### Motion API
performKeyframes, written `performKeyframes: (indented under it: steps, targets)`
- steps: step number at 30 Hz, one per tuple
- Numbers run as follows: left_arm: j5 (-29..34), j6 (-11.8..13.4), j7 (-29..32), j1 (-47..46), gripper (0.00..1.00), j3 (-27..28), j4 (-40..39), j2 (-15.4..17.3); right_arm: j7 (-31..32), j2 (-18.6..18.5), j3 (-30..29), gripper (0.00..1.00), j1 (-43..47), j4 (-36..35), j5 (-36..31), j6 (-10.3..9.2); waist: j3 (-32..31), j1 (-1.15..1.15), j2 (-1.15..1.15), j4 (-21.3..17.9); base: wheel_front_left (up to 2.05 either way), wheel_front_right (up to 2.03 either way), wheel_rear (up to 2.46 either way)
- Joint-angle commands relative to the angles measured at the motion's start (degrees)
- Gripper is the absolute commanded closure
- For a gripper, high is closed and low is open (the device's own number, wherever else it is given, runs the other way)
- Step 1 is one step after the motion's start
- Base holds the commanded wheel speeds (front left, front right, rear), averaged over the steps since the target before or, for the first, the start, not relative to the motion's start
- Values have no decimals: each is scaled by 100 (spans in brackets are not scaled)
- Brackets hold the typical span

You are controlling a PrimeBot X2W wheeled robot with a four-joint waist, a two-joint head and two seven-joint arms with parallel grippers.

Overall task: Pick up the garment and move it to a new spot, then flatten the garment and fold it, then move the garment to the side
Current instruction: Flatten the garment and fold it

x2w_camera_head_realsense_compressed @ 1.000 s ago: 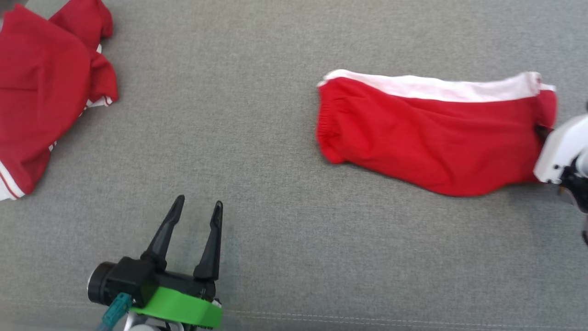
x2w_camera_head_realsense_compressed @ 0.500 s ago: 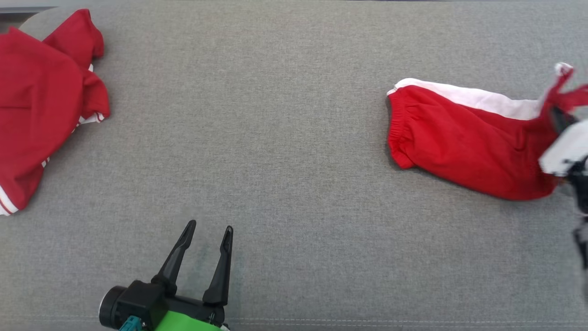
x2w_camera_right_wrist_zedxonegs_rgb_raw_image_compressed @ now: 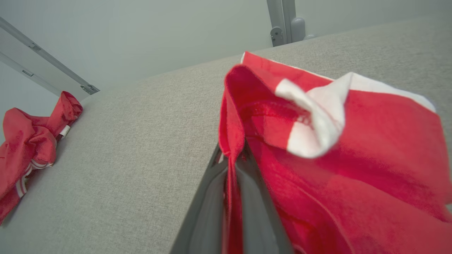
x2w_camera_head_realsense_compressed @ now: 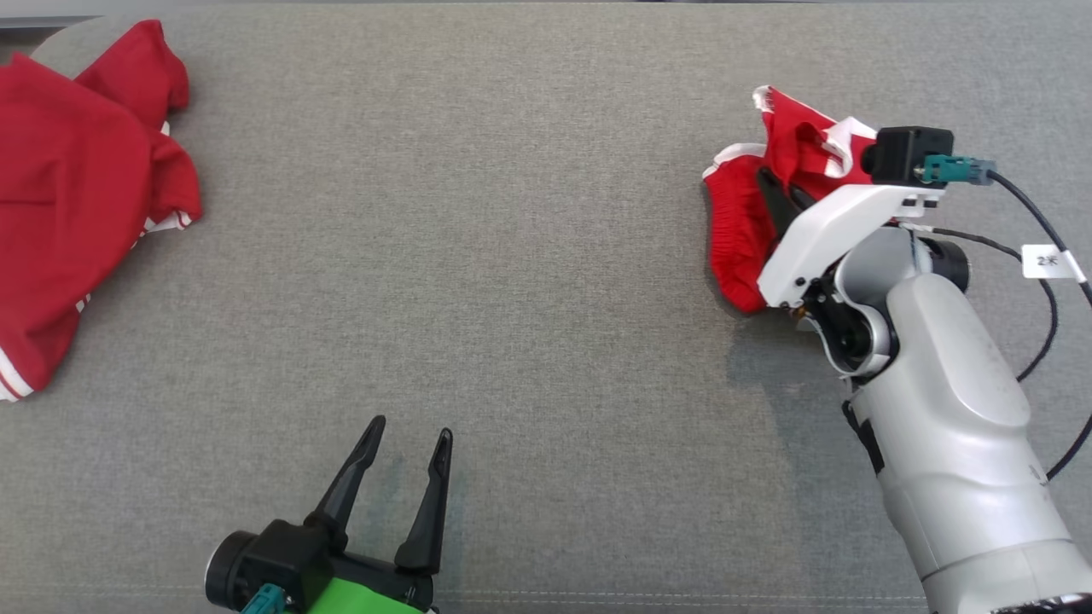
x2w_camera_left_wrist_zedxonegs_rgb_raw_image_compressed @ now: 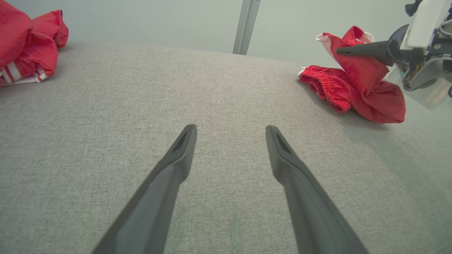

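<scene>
The right gripper (x2w_camera_head_realsense_compressed: pixel 769 182) is pinching one edge of the garment (x2w_camera_head_realsense_compressed: pixel 738 230), a pair of red shorts with a white side stripe, at the upper right of the head view. In the right wrist view its two dark fingers are pressing flat together with a thin fold of red cloth caught between them, so the jaws are standing almost fully closed on fabric. The held edge is rising off the desk (x2w_camera_head_realsense_compressed: pixel 512 256) and doubling over toward the elastic waistband, while the rest of the shorts is lying bunched on the grey surface. That suggests a fold or a repositioning lift is being made with the free end acting as an anchor. Gripping at a hem seems sensible, since cloth is limp and only follows where it is pulled. The left gripper (x2w_camera_head_realsense_compressed: pixel 409 429) is waiting at the lower left of centre, its fingers spread wide and holding nothing, hovering over bare desk, well apart from the shorts. It is probably leaving room for the other arm to work. A second red garment (x2w_camera_head_realsense_compressed: pixel 77 196) with white trim is lying crumpled at the upper left, far from both grippers and apparently not part of this step.
</scene>
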Motion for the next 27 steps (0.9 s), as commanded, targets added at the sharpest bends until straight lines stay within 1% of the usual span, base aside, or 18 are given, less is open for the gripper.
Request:
performKeyframes:
  steps: [1,6,7,9,10,11,14,18,20,21,22,23,25,26,27]
  targets:
    - [28,-14,-16,-70,0,-14,44,-24,-128,-7,168,100,-102,179,220,-1,-7,0,0,77,0,0,0]
    - [-6,-47,-17,-53,0,-77,174,-71,-510,-9,612,100,-367,948,468,-1,-51,0,0,189,0,0,0]
    - [-6,-47,-17,-53,0,-77,174,-71,-510,-9,612,100,-367,948,468,-1,-51,0,0,189,0,0,0]
    - [-24,-48,-16,-37,0,-58,204,-87,-638,-8,797,100,-431,1204,481,-1,-75,0,0,206,0,0,0]
    - [-29,-42,-16,-27,0,-36,215,-93,-718,-5,916,73,-457,1283,495,-1,-85,0,0,208,0,0,0]
    - [-33,-44,-17,-12,0,-19,226,-97,-806,-5,1003,0,-468,1341,501,-1,-98,0,0,202,0,0,0]
    - [-25,-49,-16,64,0,35,256,-110,-1149,-9,1232,0,-444,1389,327,-1,-170,0,0,170,0,0,0]
    - [-44,-4,-16,207,0,184,224,-102,-1575,-13,1396,0,-188,1036,32,-1,-289,0,0,42,0,0,0]
    - [-46,14,-16,287,0,265,196,-96,-1678,-26,1394,0,8,703,-40,-2,-341,0,0,-33,0,0,0]
    - [-48,27,-16,321,0,301,178,-98,-1710,-89,1382,0,119,497,-101,-1,-359,0,0,-72,0,0,0]
    - [-45,34,-16,346,0,325,162,-101,-1733,-170,1357,0,241,284,-154,-2,-369,0,0,-102,0,0,0]
    - [-42,44,-16,388,0,389,125,-111,-1721,-367,1319,0,546,-185,-279,-2,-383,0,0,-167,0,0,0]
    - [-23,47,-16,430,0,429,82,-127,-1695,-553,1149,0,851,-586,-404,-2,-385,0,0,-224,0,0,0]
    - [-12,45,-16,446,0,442,68,-135,-1688,-604,1036,55,1002,-745,-450,-2,-383,0,0,-245,0,0,0]
    - [0,41,-16,451,0,452,51,-142,-1668,-688,904,85,1135,-872,-567,-2,-374,0,0,-256,0,0,0]
